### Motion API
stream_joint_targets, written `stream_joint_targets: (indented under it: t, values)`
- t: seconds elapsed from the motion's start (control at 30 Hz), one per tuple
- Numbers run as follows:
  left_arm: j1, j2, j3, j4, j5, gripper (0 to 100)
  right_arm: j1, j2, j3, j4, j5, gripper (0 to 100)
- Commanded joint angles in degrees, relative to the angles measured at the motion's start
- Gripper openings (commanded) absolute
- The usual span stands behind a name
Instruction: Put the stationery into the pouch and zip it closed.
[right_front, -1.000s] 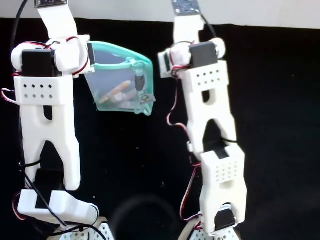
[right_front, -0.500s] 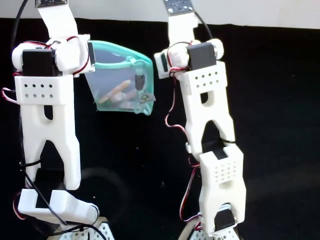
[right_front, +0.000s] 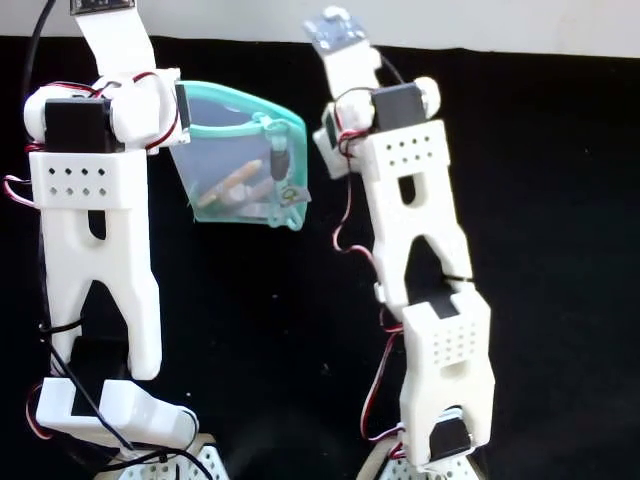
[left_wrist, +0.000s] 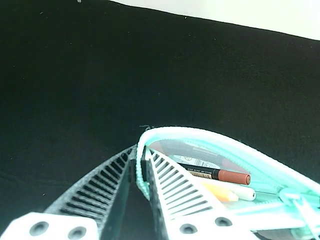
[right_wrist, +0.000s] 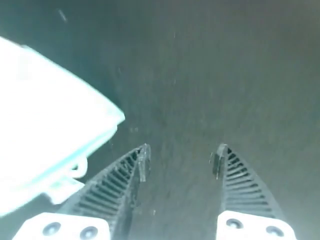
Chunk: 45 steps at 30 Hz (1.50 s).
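A clear pouch with mint-green trim (right_front: 245, 165) hangs lifted off the black table, held by its edge at the left arm's wrist. In the left wrist view my left gripper (left_wrist: 140, 162) is shut on the pouch's green rim (left_wrist: 200, 137), and a brown pen (left_wrist: 215, 175), an orange marker and a white one lie inside. The zipper pull (right_front: 290, 195) hangs at the pouch's right end. My right gripper (right_wrist: 180, 160) stands open with nothing between its fingers, the pouch's corner (right_wrist: 50, 135) just beside one finger.
A black cloth (right_front: 540, 200) covers the table, with a white wall strip along the far edge. The two white arms (right_front: 430, 330) stand side by side near the front. Free room lies to the right of the right arm.
The right arm's wrist has swung toward the pouch, its camera end tilting left. The left arm and the pouch have kept still.
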Motion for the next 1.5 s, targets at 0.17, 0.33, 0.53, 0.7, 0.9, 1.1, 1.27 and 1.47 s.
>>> stream_joint_targets:
  t: [0.17,0.33,0.53,0.7,0.9,1.1,1.27,1.47]
  values:
    - [-0.4,0.6,1.9,-0.4,0.0,1,0.3,-20.0,28.0,0.3,-9.4,11.6]
    - [-0.4,0.6,1.9,-0.6,0.0,1,-3.1,-28.1,38.7,0.1,-10.5,11.6]
    - [-0.4,0.6,1.9,-0.7,0.0,1,-8.0,-33.6,47.1,-3.6,-14.7,11.6]
    - [-0.3,0.6,1.9,-0.5,0.1,1,-12.2,-36.8,52.1,-7.7,-18.5,11.6]
    - [-0.1,0.6,1.9,-0.3,0.1,1,-16.6,-40.6,56.8,-14.0,-23.9,11.8]
    - [0.0,0.6,1.9,-0.3,0.1,1,-18.2,-43.7,64.7,-20.8,-24.6,22.4]
    - [0.0,0.6,1.9,-0.3,0.0,1,-18.4,-45.5,72.4,-30.0,-28.7,22.6]
    - [0.0,0.6,1.9,-0.3,0.0,1,-19.2,-48.3,80.4,-41.3,-36.2,22.7]
